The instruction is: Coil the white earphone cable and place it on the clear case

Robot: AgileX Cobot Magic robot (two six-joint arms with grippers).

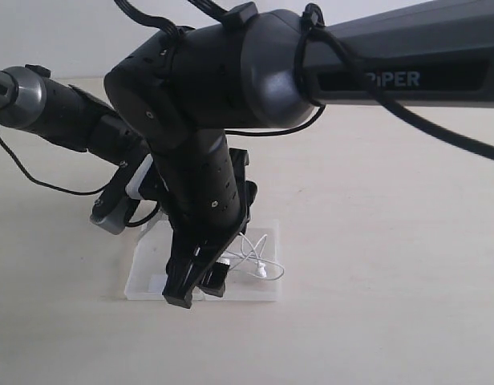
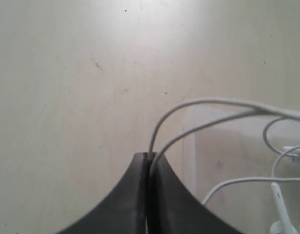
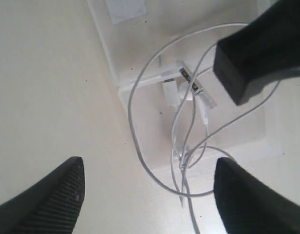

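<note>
Right arm (image 1: 255, 64) comes in from the right, elbow high, wrist pitched steeply down. Right gripper (image 3: 149, 168) hangs over the clear case (image 3: 155, 29), fingers wide apart and gripping nothing. Left arm (image 1: 62, 112) reaches in low from the left; in the exterior view its gripper is hidden behind the right arm. Left gripper (image 2: 149, 159) has its fingers pressed together, pinching two strands of the white earphone cable (image 2: 198, 103) at the very tips.

From that pinch the strands arc away over the case edge. The rest is a loose tangle of loops lying on the case, below the gap between the right fingers and touching neither. One loop spills past the case edge onto the table (image 1: 391, 281). An earbud (image 1: 261, 271) lies on the case just beside the right fingertips. Not coiled.

White patch (image 3: 125, 9) is in the other case half, beyond the tangle. Open tabletop outside both right fingers; the left fingertip sits close ahead of the right-hand one.
</note>
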